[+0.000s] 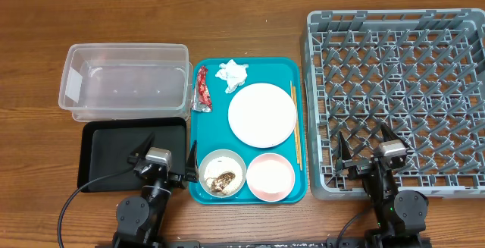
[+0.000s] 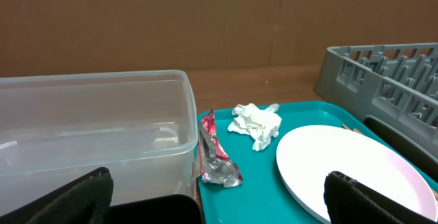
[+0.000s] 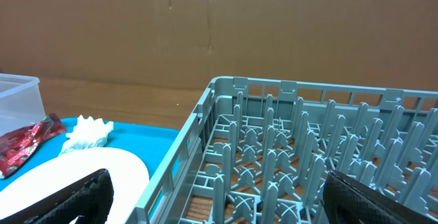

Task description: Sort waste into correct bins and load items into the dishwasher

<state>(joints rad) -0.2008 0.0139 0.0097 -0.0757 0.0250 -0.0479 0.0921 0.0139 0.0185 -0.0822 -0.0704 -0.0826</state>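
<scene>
On the teal tray (image 1: pixel 297 72) lie a red wrapper (image 1: pixel 201 88), a white tissue (image 1: pixel 232 73), a round pale plate (image 1: pixel 261 114), chopsticks (image 1: pixel 295 123), a white bowl (image 1: pixel 222 174) holding brownish scraps (image 1: pixel 221 181), and a pink bowl (image 1: pixel 270 177). The clear tub (image 1: pixel 125 82) and black tray (image 1: pixel 110 151) sit left of it. The grey dish rack (image 1: pixel 398 89) stands right. My left gripper (image 1: pixel 163 152) is open and empty over the black tray's near right part. My right gripper (image 1: pixel 370 143) is open and empty over the rack's near edge. The wrapper (image 2: pixel 213 157), tissue (image 2: pixel 256 123) and plate (image 2: pixel 345 166) show in the left wrist view.
The wooden table (image 1: pixel 151 20) extends behind the containers. A brown cardboard wall (image 2: pixel 219 18) stands at the back. The rack wall (image 3: pixel 205 135) separates the right gripper from the teal tray (image 3: pixel 147 142). No cup is in view.
</scene>
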